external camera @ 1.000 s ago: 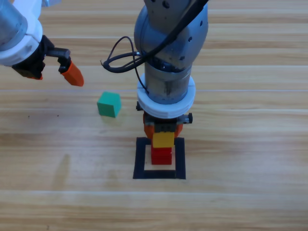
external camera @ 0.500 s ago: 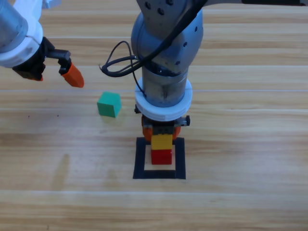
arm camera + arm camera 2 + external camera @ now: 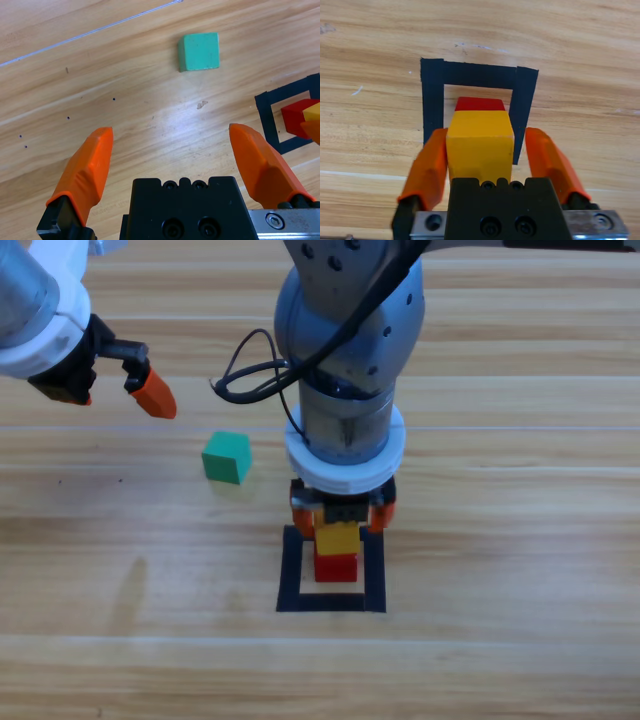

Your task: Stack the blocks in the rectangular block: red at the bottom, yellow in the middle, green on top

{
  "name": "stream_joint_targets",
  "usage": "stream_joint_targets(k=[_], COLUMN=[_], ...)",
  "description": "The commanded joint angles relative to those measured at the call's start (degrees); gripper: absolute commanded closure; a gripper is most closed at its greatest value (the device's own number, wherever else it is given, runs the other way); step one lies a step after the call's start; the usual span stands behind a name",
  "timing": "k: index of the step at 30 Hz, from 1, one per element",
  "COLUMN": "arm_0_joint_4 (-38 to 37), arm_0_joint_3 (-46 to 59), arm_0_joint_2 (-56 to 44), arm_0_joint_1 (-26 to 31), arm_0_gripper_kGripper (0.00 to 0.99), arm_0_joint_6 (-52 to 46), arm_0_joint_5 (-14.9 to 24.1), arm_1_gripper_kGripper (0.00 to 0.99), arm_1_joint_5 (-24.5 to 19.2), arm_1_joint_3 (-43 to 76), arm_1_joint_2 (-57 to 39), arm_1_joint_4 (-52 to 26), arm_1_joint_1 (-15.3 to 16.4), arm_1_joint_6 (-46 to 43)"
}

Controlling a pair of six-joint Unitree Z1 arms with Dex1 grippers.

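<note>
Two cubes are stacked inside the black tape square: the yellow cube sits on the red cube. Right gripper hangs over them, jaws parted on either side of the yellow cube, a gap on the right. Green cube lies alone, left of the square. Left gripper waits spread wide at upper left.

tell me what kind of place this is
Probably a robot lab's test bench: a bare wooden table with a black tape square marked on it, small practice cubes like the green cube, and two arms, whose right gripper works over the square.
</note>
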Motion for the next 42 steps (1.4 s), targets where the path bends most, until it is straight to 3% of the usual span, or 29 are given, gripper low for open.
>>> stream_joint_targets(k=[1, 8, 16, 18, 23, 27, 31, 35, 42], arm_0_joint_4=[-0.7, -1.1, 0.7, 3.4, 10.9, 19.1, 24.4, 25.0, 25.0], arm_0_joint_3=[1.5, 0.2, -6.7, -10.8, -20.7, -30.7, -37.5, -37.4, -36.7], arm_0_joint_2=[1.5, 2.3, 7.5, 10.4, 18.2, 24.9, 29.5, 30.6, 31.6], arm_0_joint_1=[1.0, 1.0, 1.0, 0.8, -0.4, -2.0, -3.6, -5.9, -9.7], arm_0_gripper_kGripper=[0.002, 0.002, 0.002, 0.002, 0.002, 0.004, 0.007, 0.007, 0.013], arm_0_joint_6=[-0.4, -1.2, -4.6, -5.0, -5.3, -5.2, -5.2, -5.8, -9.3], arm_0_joint_5=[-0.6, -0.6, -0.8, -0.6, 0.1, 2.1, 3.7, 4.4, 5.1], arm_1_gripper_kGripper=[0.000, 0.000, 0.001, 0.001, 0.001, 0.000, 0.000, 0.000, 0.000], arm_1_joint_5=[-0.7, -1.5, -6.8, -7.0, -3.4, -3.2, 0.3, 3.6, 3.4], arm_1_joint_3=[-2.0, -4.0, 2.6, 10.7, 44.5, 52.3, 59.4, 67.3, 70.1], arm_1_joint_2=[2.7, -1.4, -13.1, -19.0, -42.2, -49.6, -54.1, -59.4, -59.9], arm_1_joint_4=[0.9, 0.9, -0.5, -5.6, -33.7, -35.5, -39.0, -45.9, -47.0], arm_1_joint_1=[1.5, 2.2, 2.5, 1.9, -2.4, -5.2, -7.5, -8.1, -8.1], arm_1_joint_6=[-0.6, -2.3, -5.9, -7.6, -14.8, -19.2, -23.8, -26.9, -28.5])
